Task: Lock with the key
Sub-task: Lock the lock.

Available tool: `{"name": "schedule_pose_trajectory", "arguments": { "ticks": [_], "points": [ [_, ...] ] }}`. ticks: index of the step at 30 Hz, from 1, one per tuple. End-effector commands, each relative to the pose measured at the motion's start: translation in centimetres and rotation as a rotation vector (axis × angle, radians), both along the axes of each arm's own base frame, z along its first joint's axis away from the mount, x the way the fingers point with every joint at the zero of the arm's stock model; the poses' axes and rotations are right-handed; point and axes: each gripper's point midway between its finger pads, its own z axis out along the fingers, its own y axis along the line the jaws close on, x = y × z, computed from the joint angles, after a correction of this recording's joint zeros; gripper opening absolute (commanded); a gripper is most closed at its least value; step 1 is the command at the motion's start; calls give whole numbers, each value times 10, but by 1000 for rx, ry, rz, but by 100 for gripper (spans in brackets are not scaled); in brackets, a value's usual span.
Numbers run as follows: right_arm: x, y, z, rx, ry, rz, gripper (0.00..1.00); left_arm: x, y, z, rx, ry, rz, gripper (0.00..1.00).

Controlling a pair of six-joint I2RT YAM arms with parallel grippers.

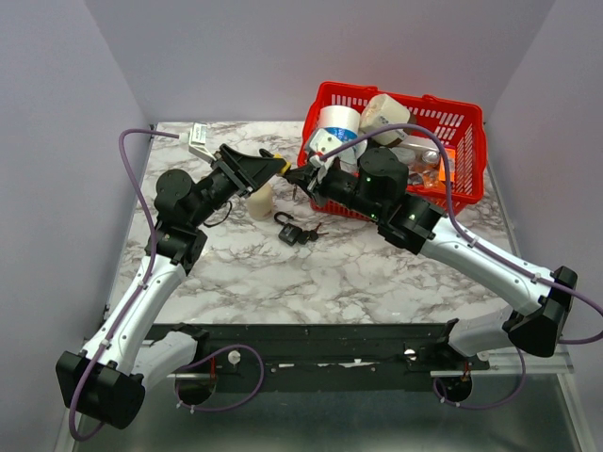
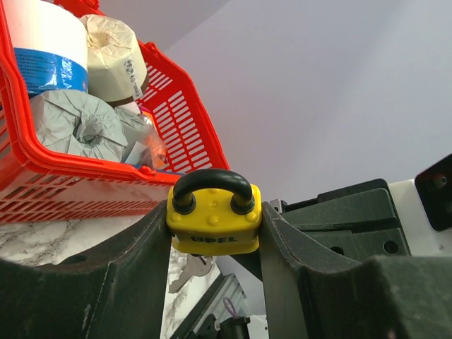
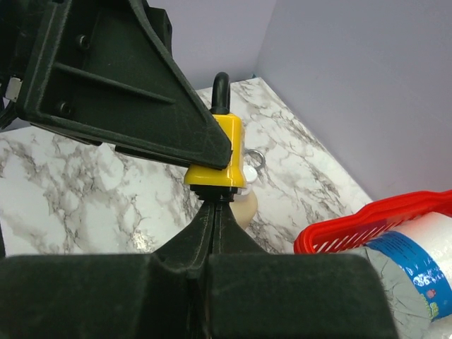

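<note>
Nearest us on the table (image 1: 377,273), about mid-way across, lies a small black padlock (image 1: 287,232) with keys beside it. No gripper is touching it. Just beyond it stands a cream bottle (image 1: 261,201).

Above the table and past the bottle, towards the far edge, the two arms meet. The left gripper (image 1: 271,166) is clamped on the flat sides of the yellow padlock (image 2: 214,222), with the black shackle (image 2: 212,182) sticking out past its fingers. The right gripper (image 3: 214,209) comes in from the opposite end and touches the base where the keyway sits. Its fingers are pressed together there, and we judge they are pinching the key.

The lock's long axis, shackle to base, runs in line with the right gripper, so the coming move is a twist about that line. The left arm only has to hold firm. A silver key (image 2: 186,272) hangs just under the base and a ring (image 3: 254,159) shows beside it. We cannot tell whether this key is the inserted one or a spare. Both shackle legs look seated in the body.

Farthest off, at the far right corner, the red basket (image 1: 476,141) holds a blue-banded roll of tape (image 1: 339,122), a tan paper roll (image 1: 384,113) and crumpled grey wrap (image 2: 70,123). Other small items in it are too cluttered to name.
</note>
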Motion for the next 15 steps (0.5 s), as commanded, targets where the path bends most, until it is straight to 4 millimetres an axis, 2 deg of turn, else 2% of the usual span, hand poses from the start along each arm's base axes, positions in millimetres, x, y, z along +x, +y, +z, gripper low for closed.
{"name": "schedule_pose_trajectory", "arguments": {
  "ticks": [1, 5, 15],
  "points": [
    [-1, 8, 9, -12, -73, 26, 1, -8, 3, 30, -63, -66, 2, 0],
    [-4, 7, -4, -81, -134, 18, 1, -3, 4, 31, -80, -28, 24, 0],
    [-5, -3, -24, -128, -119, -30, 1, 16, 16, 41, -131, 31, 99, 0]
  ]
}}
